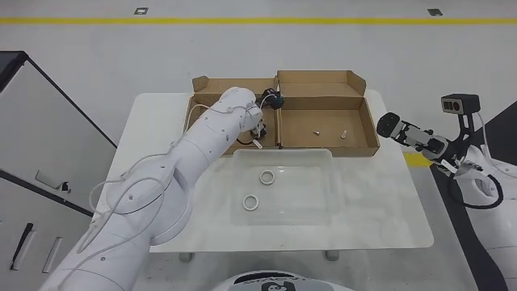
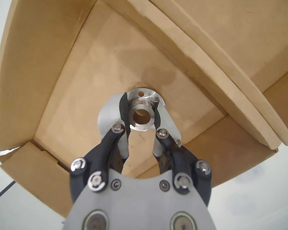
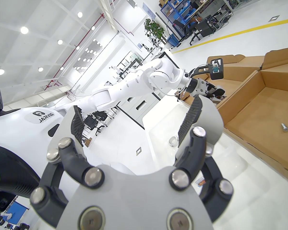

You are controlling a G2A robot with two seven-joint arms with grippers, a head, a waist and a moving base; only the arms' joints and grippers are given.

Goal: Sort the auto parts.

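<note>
My left gripper [image 2: 140, 110] is inside the left cardboard box [image 2: 69, 92], shut on a shiny metal flanged bushing [image 2: 134, 126] held low over the box floor. From above, that gripper [image 1: 258, 134] sits at the box's right side. My right gripper [image 3: 136, 106] hangs open and holds nothing, beyond the table's right edge [image 1: 387, 124]. The right cardboard box [image 1: 355, 126] holds two small metal parts [image 1: 317, 132]. Two white rings [image 1: 266, 177] [image 1: 251, 203] lie in the clear tray [image 1: 319, 210].
The two boxes stand side by side at the table's back, flaps raised. The clear tray sits in front of them. Bare white table [image 1: 380, 202] lies right of the tray. A dark-edged panel [image 1: 32, 129] stands left of the table.
</note>
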